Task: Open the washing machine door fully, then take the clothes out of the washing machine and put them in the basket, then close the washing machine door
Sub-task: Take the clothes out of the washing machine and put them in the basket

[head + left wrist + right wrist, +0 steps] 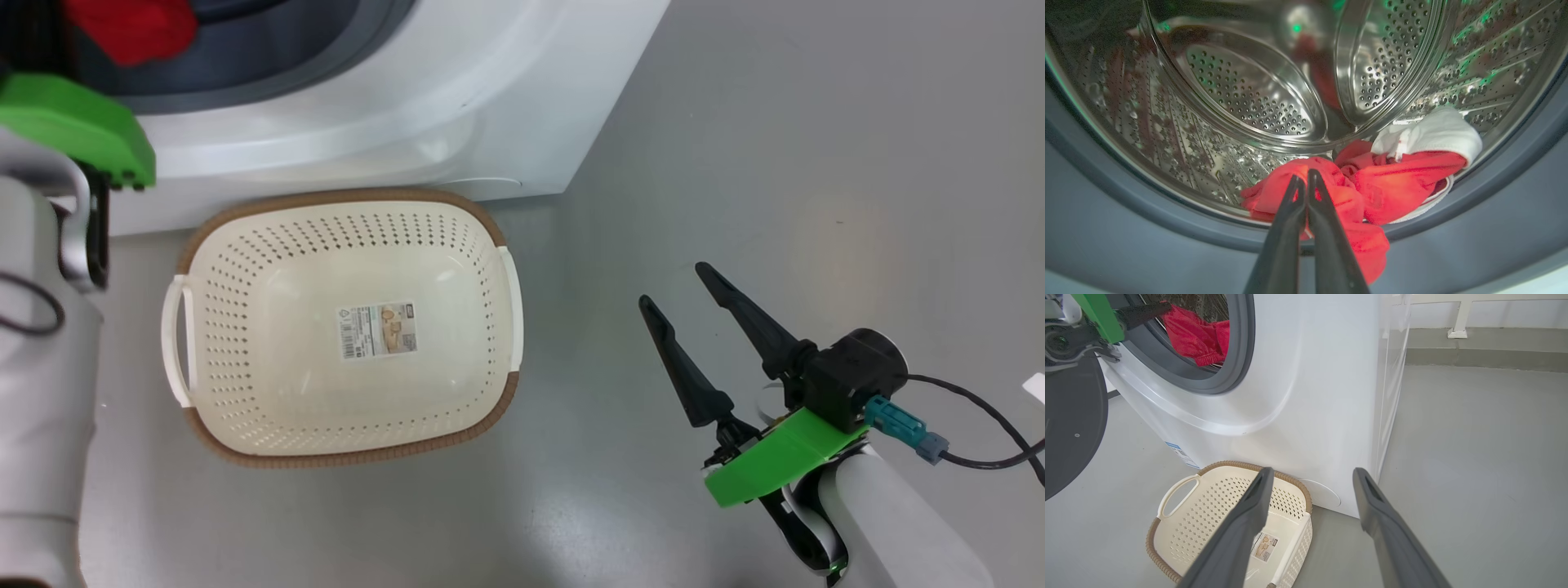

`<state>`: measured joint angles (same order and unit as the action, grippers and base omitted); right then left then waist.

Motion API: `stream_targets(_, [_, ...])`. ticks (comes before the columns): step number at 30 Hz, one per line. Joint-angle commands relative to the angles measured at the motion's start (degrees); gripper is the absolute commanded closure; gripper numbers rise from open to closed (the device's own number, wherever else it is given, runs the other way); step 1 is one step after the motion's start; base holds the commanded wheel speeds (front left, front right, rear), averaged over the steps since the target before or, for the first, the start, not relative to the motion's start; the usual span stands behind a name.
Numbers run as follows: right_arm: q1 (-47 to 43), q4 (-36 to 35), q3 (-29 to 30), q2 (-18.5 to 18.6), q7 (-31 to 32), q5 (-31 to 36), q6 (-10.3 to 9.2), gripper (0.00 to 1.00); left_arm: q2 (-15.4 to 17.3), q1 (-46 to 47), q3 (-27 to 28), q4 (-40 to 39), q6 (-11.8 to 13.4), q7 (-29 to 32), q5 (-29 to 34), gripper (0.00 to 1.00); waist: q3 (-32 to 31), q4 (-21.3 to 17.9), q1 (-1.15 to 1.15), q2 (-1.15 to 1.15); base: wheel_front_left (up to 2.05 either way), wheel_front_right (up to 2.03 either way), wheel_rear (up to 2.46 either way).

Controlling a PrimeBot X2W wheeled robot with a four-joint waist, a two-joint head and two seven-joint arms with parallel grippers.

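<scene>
The washing machine [1310,396] stands with its door [1069,428] swung open at the left. Red clothes [1396,183] with a white part [1433,130] lie at the front of the steel drum [1241,90] and hang over the grey ring [1241,355]. My left gripper [1302,174] is shut on a red garment at the drum's mouth. The cream basket [343,198] sits on the floor in front of the machine, with nothing in it but its sticker. To the basket's right, above the floor, my right gripper [673,286] is open and holds nothing.
The left arm's green wrist cover [73,122] and pale forearm are to the left of the basket. A black cable [971,408] trails from the right wrist. Bare grey floor spreads right of the machine to a wall base with a white post [1457,318].
</scene>
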<state>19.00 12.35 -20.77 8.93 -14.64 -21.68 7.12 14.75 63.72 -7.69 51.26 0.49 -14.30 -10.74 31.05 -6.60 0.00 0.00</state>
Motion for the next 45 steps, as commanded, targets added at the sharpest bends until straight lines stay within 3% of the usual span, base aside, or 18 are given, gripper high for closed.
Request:
stream_targets(1, [-1.17,-1.44,-0.71,0.19,-0.36,-0.05,0.36,0.00,2.53,-1.75,1.57,-3.18,0.26,-0.68,-0.18,1.00,-0.51,0.35,0.00,0.00,0.00,0.00,0.00])
stream_targets(13, [-1.28,-0.90,-0.71,0.42,-0.36,0.01,0.36,0.00,2.16,-16.19,4.37,-25.00,0.89,-0.69,0.55,1.00,-2.99,0.54,0.00,0.00,0.00,0.00,0.00])
stream_targets(33, [-2.55,1.01,-1.17,0.45,-0.36,-0.46,0.36,0.00,0.86,-32.47,5.61,-45.28,2.55,-0.23,0.34,1.00,-11.01,1.84,0.00,0.00,0.00,0.00,0.00])
stream_targets(45, [-3.70,1.29,-1.35,0.83,-0.36,-1.11,0.36,0.00,0.57,-40.55,5.56,-55.86,4.45,3.97,-0.74,1.00,-14.47,2.08,0.00,0.00,0.00,0.00,0.00])
